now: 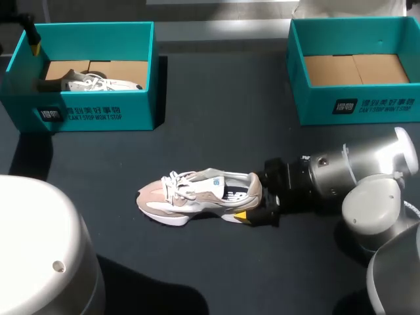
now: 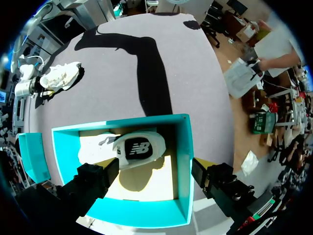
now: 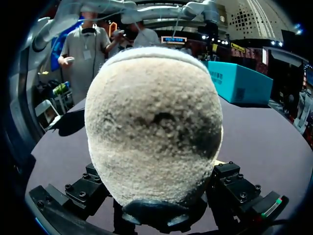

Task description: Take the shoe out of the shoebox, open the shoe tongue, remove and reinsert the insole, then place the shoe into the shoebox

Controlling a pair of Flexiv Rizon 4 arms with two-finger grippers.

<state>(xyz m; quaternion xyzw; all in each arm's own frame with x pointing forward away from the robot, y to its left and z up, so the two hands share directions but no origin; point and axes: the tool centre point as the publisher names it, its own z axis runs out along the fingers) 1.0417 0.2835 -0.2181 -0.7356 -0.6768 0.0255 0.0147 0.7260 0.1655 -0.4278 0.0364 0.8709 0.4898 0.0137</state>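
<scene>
Two open teal cardboard shoeboxes stand at the far side of the dark table (image 1: 216,118), well apart from each other. The left shoebox (image 1: 98,115) (image 2: 183,161) holds a white sneaker (image 1: 92,83) (image 2: 134,149) sitting upright on the brown cardboard floor. The right shoebox (image 1: 354,105) (image 3: 239,81) shows only its brown floor.

Between them and nearer to us, a beige and white lace-up sneaker (image 1: 197,197) (image 2: 58,78) (image 3: 154,122) sits upright on its sole on the table, outside both boxes. Its toe points toward our left side and its heel toward our right arm.

Our right gripper (image 1: 254,197) (image 3: 156,196) lies low over the table at that heel. It is clenched on the beige and white lace-up sneaker, with one finger on each side of the heel. One yellow tip shows by the sole on the near side. In the right wrist view the fuzzy heel fills the space between the black fingers.

Our left gripper (image 1: 34,44) (image 2: 155,178) hangs above the left shoebox, released, with its fingers spread wide. One finger is over the box's inside and the other is beyond its wall. It touches neither the box nor the white sneaker.
</scene>
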